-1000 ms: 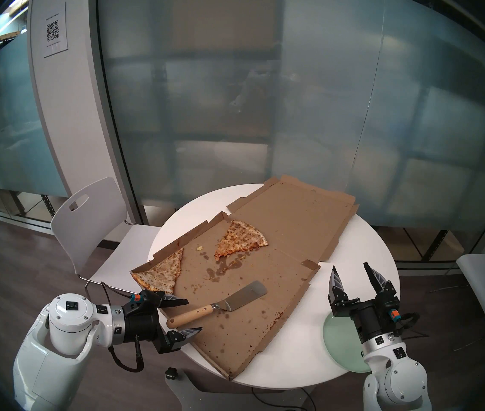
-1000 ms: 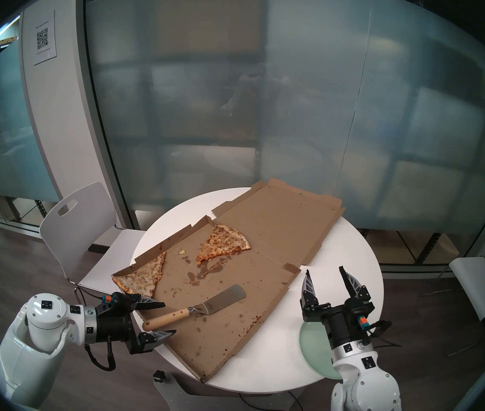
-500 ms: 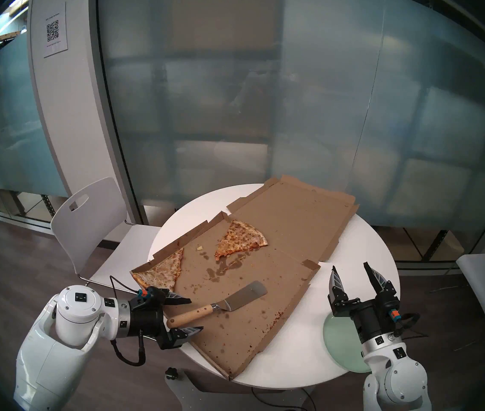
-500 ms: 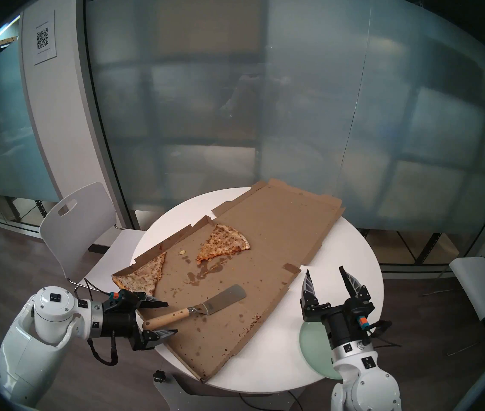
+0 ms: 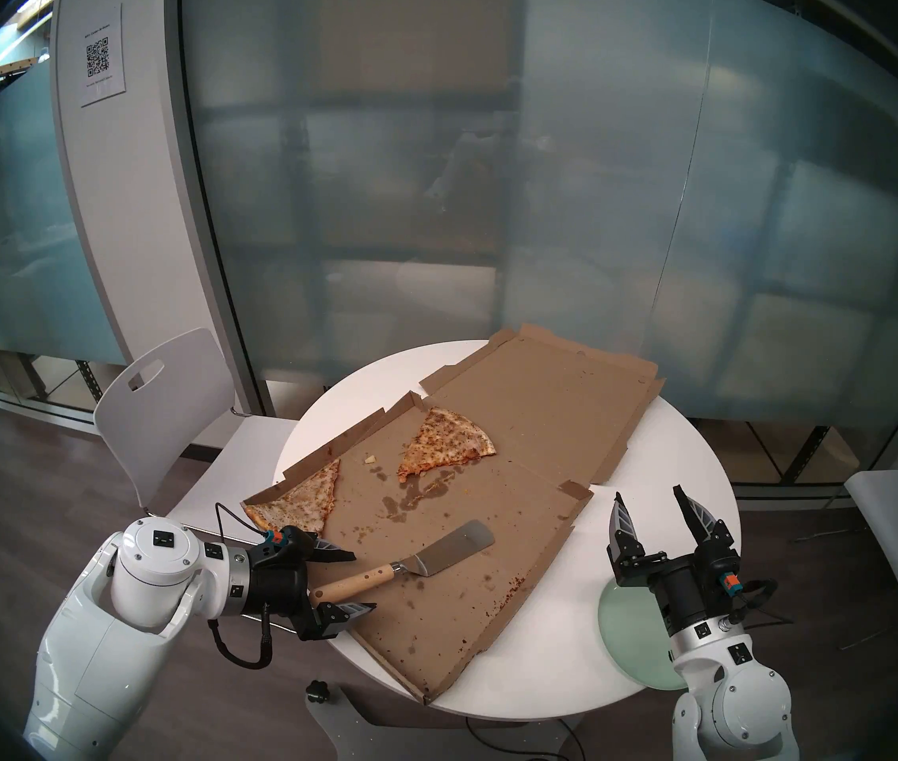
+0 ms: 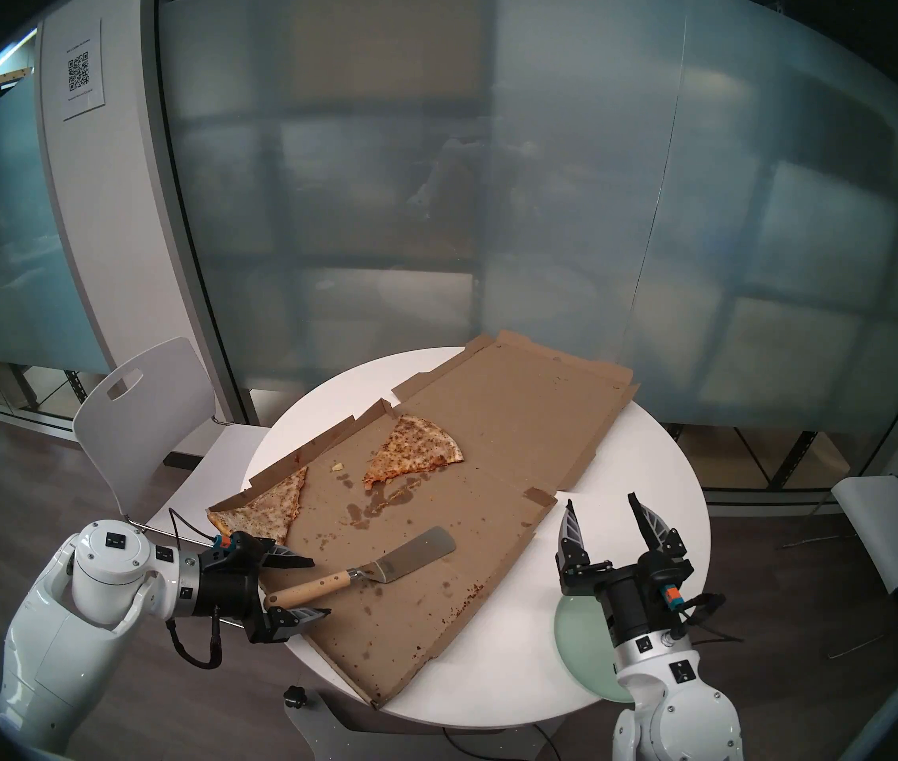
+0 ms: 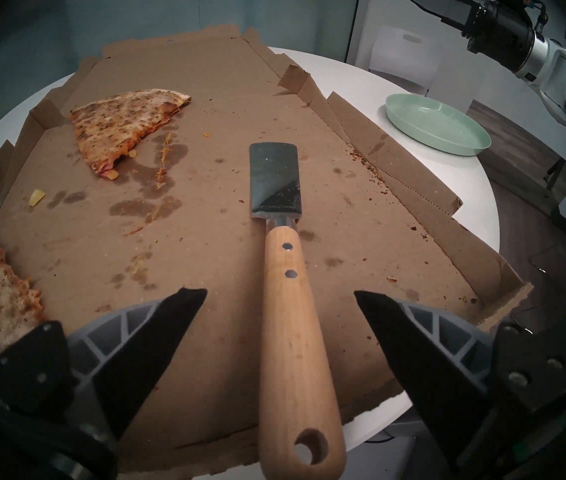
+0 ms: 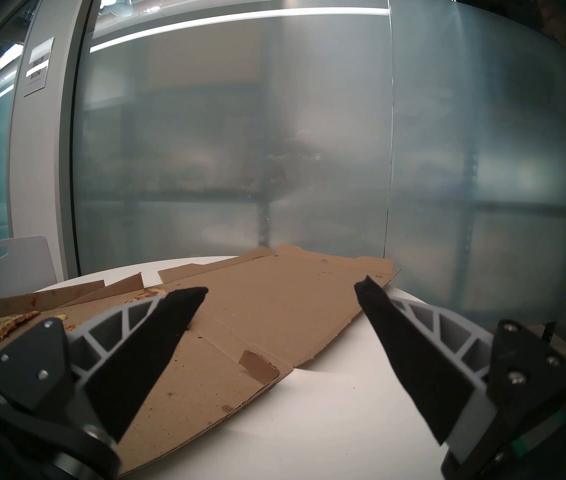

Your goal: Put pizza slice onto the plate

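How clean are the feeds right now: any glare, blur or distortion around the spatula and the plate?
Left wrist view: sharp; the wooden-handled metal spatula lies between the open left end effector fingers, its blade half in shadow; the round mint-green plate is clear. Head views: fisheye bending, dark rim; the right arm covers part of the plate. Right wrist view: bright light strip glaring on the frosted glass wall.

A paper sheet (image 5: 101, 56) on the white pillar bears a QR code; its small print is illegible.
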